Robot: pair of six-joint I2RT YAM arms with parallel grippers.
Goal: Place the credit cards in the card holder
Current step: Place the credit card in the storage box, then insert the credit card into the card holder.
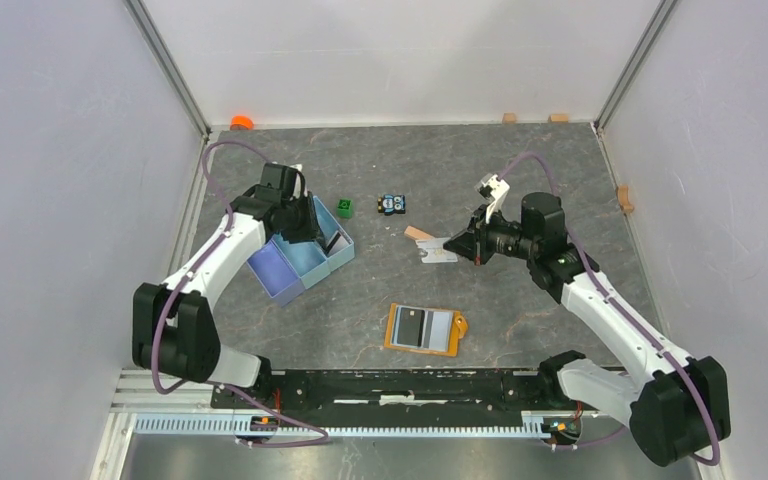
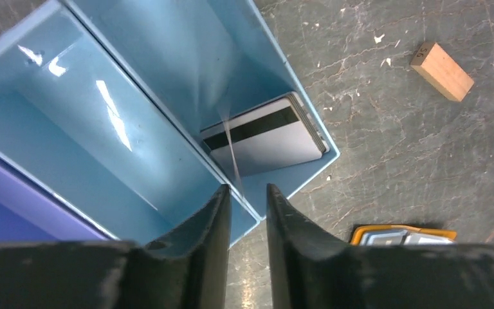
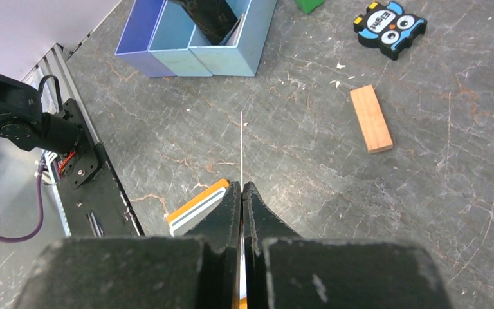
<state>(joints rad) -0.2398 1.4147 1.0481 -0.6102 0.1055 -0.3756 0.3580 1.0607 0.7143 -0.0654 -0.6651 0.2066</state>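
Note:
The card holder [image 1: 422,328] lies open near the front, orange with cards in its pale pockets; its edge also shows in the wrist views [image 2: 402,233] [image 3: 196,207]. My right gripper [image 1: 455,243] [image 3: 241,185] hangs over the table's middle, shut on a credit card [image 3: 241,148] seen edge-on as a thin pale line. My left gripper [image 1: 325,240] [image 2: 246,190] reaches into the light blue tray [image 2: 135,148]; its jaws stand slightly apart. A thin card [image 2: 230,148] stands edge-on just ahead of the gap. A stack of grey credit cards [image 2: 267,138] with a black stripe leans in the end compartment.
The divided tray [image 1: 295,265] sits at left, with a purple compartment nearest the front. A wooden block [image 1: 418,233] [image 3: 371,118], an owl toy [image 1: 392,205] [image 3: 389,29] and a green cube [image 1: 345,208] lie mid-table. Small wooden blocks [image 1: 509,118] line the back wall.

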